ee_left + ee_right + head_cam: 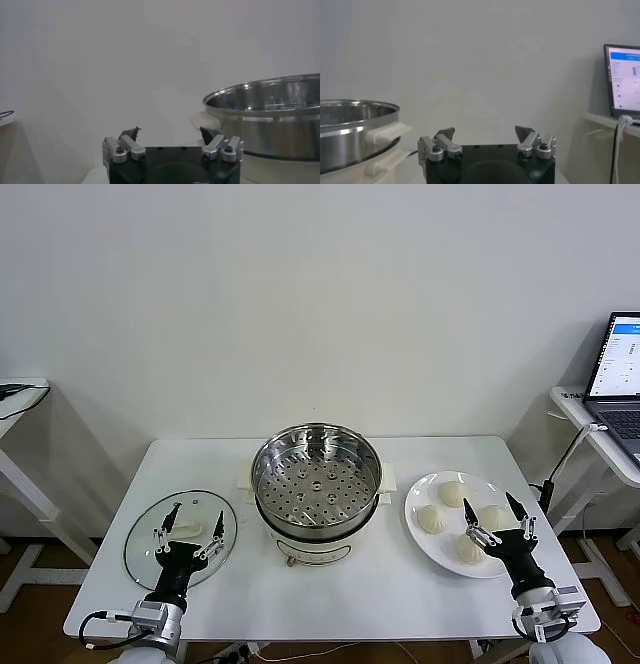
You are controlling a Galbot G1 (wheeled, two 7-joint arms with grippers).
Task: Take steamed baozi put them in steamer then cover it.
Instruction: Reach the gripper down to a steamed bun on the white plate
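Observation:
The steel steamer (316,480) stands mid-table on its white base, its perforated tray bare. Several cream-white baozi (451,493) lie on a white plate (421,494) to its right. The glass cover (140,537) with a white handle lies flat on the table to the left. My left gripper (196,521) hovers open over the cover's near side. Over the plate's near edge my right gripper (490,513) is open, high above the buns. The left wrist view shows that gripper (171,130) empty, with the steamer (272,112) beyond. The right wrist gripper (484,131) is empty too, the steamer (350,127) off to one side.
A side table with an open laptop (618,374) stands at the right, a cable (570,454) hanging from it. Another small table (15,399) is at the far left. A bare white wall rises behind the table.

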